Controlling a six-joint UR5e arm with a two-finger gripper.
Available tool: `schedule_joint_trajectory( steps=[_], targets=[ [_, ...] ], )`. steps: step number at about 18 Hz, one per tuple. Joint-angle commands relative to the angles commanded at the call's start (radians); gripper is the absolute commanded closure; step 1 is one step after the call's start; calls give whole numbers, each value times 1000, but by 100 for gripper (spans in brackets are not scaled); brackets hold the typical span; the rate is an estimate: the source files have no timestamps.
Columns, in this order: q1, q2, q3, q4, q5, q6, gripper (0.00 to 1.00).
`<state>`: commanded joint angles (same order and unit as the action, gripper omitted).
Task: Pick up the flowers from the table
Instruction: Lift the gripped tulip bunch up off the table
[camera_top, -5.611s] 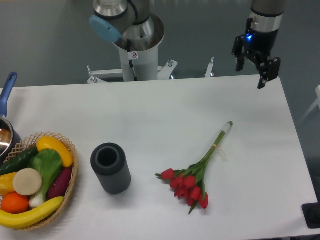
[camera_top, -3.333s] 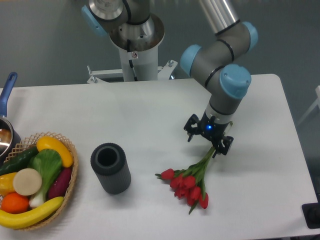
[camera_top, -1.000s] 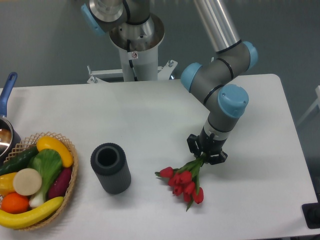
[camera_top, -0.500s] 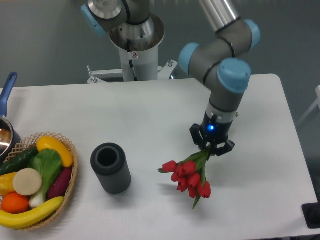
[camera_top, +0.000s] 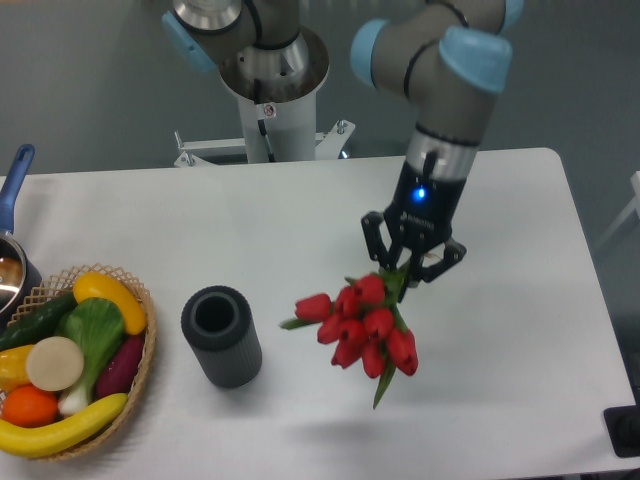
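The flowers (camera_top: 358, 326), a bunch of red tulips with green stems and leaves, hang in the air well above the white table (camera_top: 300, 230), heads pointing down towards the camera. My gripper (camera_top: 409, 268) is shut on their stems just above the heads; the stems' upper part is hidden behind the gripper. A faint shadow of the bunch lies on the table near its front edge.
A dark cylinder (camera_top: 221, 336) stands upright left of the flowers. A wicker basket (camera_top: 146, 345) with fruit and vegetables sits at the table's left front, with a pot (camera_top: 12, 262) behind it. The robot's base (camera_top: 272, 90) stands behind the table.
The gripper has risen with the flowers, which have come off the table and now hang higher and nearer the camera; one second ago they still lay on it.
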<state>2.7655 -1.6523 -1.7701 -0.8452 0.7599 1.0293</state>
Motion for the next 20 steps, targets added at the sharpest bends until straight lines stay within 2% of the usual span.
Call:
schedule_joint_trajectory(
  steps=[4,8,20],
  targets=[
    [83,61,-46,0,-178,0,73],
    [132,69,-77,2,-272,15,73],
    [146,69,-74,2,-294,15,74]
  ],
)
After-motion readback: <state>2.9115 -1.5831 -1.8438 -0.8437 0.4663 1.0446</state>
